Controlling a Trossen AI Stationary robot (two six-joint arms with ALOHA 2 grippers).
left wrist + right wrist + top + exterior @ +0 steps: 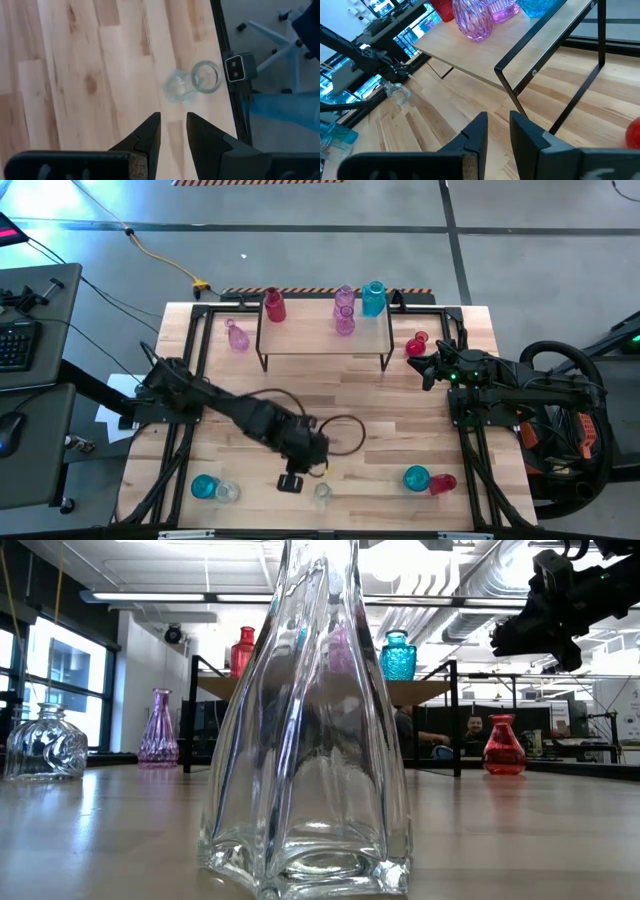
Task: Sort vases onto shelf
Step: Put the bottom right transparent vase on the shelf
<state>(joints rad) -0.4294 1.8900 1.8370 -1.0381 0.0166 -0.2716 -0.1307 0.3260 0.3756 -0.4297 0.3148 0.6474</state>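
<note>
Presently, left gripper [173,131]: narrowly parted, empty, above clear vase [192,84] at desk's [400,430] near edge.
Risk: misaligned descent topples it.

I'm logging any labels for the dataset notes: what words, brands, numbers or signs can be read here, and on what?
None can be read.
The vases, such as the clear vase, bear no print.
The shelf and the table show no markings.

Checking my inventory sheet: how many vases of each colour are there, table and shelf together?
Red vases: 3
Pink-purple vases: 3
Teal vases: 3
Clear vases: 2
Total: 11
</note>
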